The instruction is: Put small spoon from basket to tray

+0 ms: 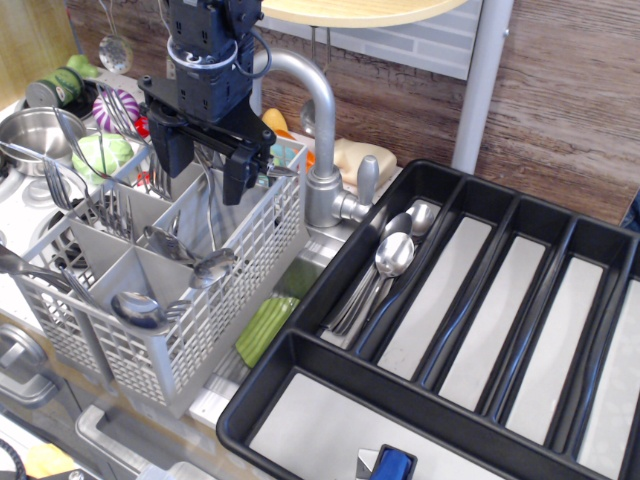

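Overhead, a black robot hand [205,162] hangs above the back compartments of the light grey basket [240,285], its two fingers [173,150] pointing down and spread wide with nothing between them. Directly beneath the hand, several steel handles stand up out of the basket; a thin one rises in the gap between the fingers without being touched by them. Which of these belongs to the small spoon cannot be told for sure, since the bowls are buried among other cutlery.

Below the hand and toward the viewer, the basket's nearer compartments hold larger spoons, one with its bowl [135,308] lying in the front cell and another [212,265] resting on a divider. Forks [62,190] stick up from the cells to the left of the hand.

Far to the right of the hand, and lower, sits the black tray [300,400] with long parallel compartments and pale grey bottoms. Its leftmost long slot already holds a few spoons [392,255], bowls pointing away from the viewer.

Just right of the hand stands a steel tap [322,130]. Behind and left of the hand is a round steel pot [25,130] beside toy vegetables. A green toy [266,328] lies between basket and tray.
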{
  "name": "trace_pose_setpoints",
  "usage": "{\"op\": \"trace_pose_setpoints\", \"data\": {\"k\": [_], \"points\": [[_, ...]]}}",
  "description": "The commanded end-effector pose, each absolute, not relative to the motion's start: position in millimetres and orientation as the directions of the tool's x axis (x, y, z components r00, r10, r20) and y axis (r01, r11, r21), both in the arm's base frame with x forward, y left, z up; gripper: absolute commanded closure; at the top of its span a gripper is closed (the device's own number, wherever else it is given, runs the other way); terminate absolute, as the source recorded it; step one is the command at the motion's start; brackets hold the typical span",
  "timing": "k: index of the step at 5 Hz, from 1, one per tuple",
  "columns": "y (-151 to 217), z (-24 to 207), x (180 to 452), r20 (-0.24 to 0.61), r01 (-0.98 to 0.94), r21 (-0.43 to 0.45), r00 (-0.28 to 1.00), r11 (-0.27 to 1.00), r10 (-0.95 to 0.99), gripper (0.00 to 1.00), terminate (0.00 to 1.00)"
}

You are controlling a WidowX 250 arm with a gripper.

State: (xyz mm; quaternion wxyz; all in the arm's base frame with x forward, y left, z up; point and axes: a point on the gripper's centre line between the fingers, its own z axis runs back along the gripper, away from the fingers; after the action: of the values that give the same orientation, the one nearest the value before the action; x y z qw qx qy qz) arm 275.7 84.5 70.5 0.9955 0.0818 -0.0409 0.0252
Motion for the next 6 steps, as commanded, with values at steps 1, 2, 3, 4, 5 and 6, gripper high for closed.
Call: {"op": "trace_pose_setpoints", "data": {"k": [1, 2, 3, 4, 5, 6], "points": [[84, 71, 276, 0.086, -0.057, 0.161, 0.995, 0.985, 0.043, 0.00, 0.00], [91, 61, 272, 0.140, -0.150, 0.248, 0.983, 0.957, 0.118, 0.00, 0.00], [98, 54, 268, 0.177, -0.158, 0.259, 0.978, 0.953, 0.114, 0.00, 0.00], [110, 46, 264, 0.185, -0.181, 0.250, 0.973, 0.951, 0.137, 0.00, 0.00], [120, 35, 262, 0.183, -0.199, 0.229, 0.970, 0.953, 0.158, 0.00, 0.00], [120, 30, 259, 0.189, -0.217, 0.234, 0.966, 0.948, 0.175, 1.00, 0.00]]}}
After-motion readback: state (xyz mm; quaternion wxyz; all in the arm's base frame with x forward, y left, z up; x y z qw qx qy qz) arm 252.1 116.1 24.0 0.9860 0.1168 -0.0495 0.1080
